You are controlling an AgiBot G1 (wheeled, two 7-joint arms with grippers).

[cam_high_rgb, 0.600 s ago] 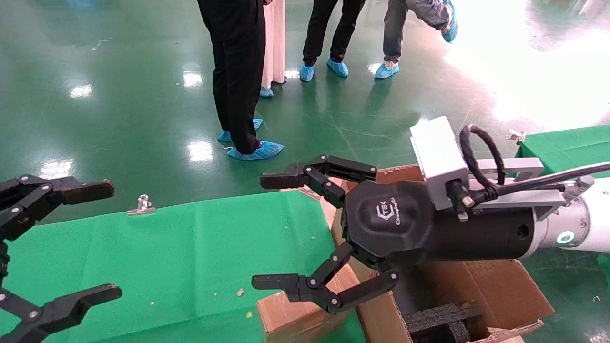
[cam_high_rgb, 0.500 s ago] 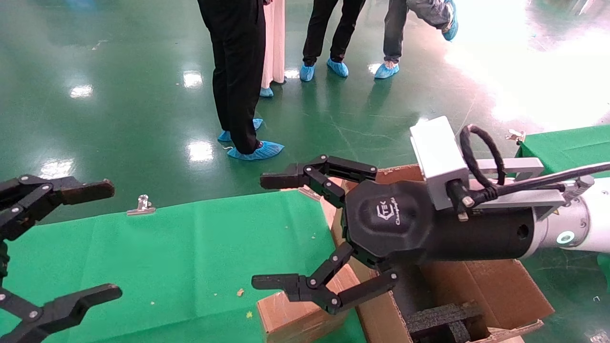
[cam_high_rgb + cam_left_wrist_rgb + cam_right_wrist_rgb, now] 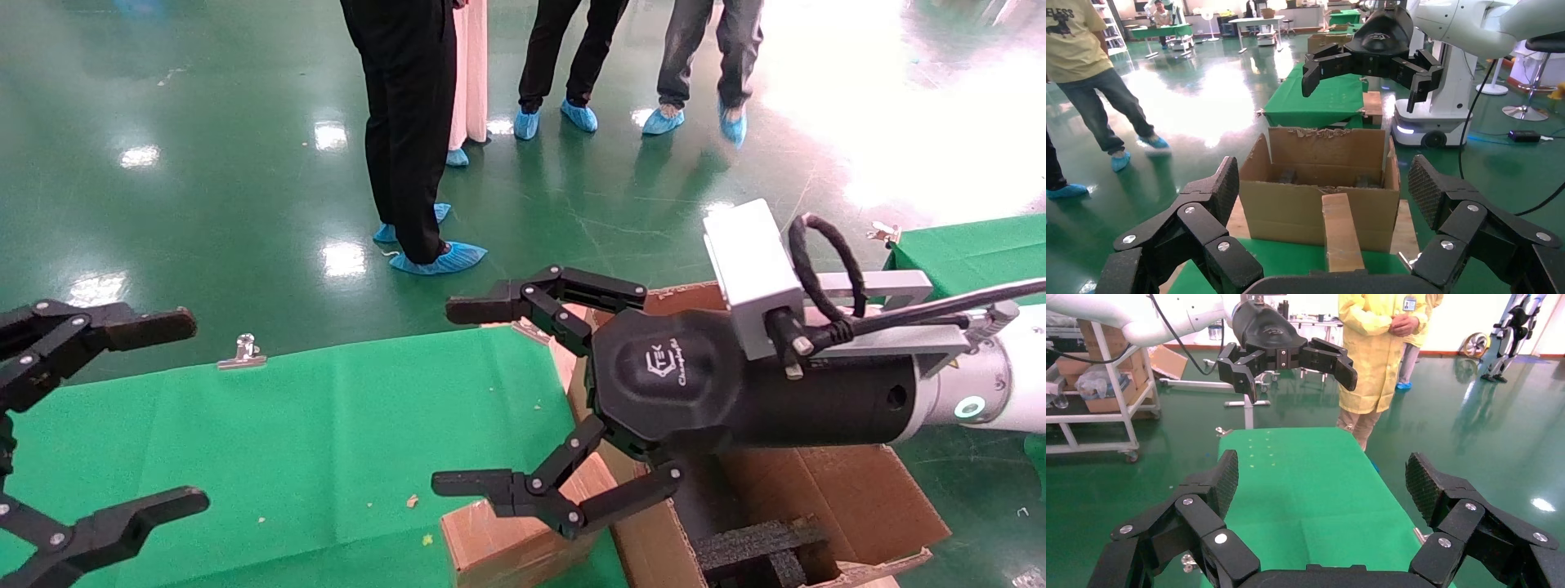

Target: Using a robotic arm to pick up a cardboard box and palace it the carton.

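The small brown cardboard box (image 3: 498,541) lies on the green table (image 3: 327,425) at its right end, touching the carton. The left wrist view shows the cardboard box (image 3: 1341,231) as a narrow strip against the carton's wall. The large carton (image 3: 854,494) stands on the table's right end, with black foam (image 3: 756,545) inside and ragged flaps; the carton (image 3: 1291,202) is open-topped. My right gripper (image 3: 451,396) on the white robotic arm (image 3: 993,384) hovers open over the box, holding nothing. My left gripper (image 3: 184,408) hangs open over the table's left end.
Several people in blue shoe covers (image 3: 441,260) stand on the glossy green floor beyond the table. A metal clip (image 3: 243,353) holds the cloth at the far edge. A second green table (image 3: 972,249) is at the far right. A person in yellow (image 3: 1376,349) stands nearby.
Both arms and the box are where they were. Only a person in the background has put a raised foot down.
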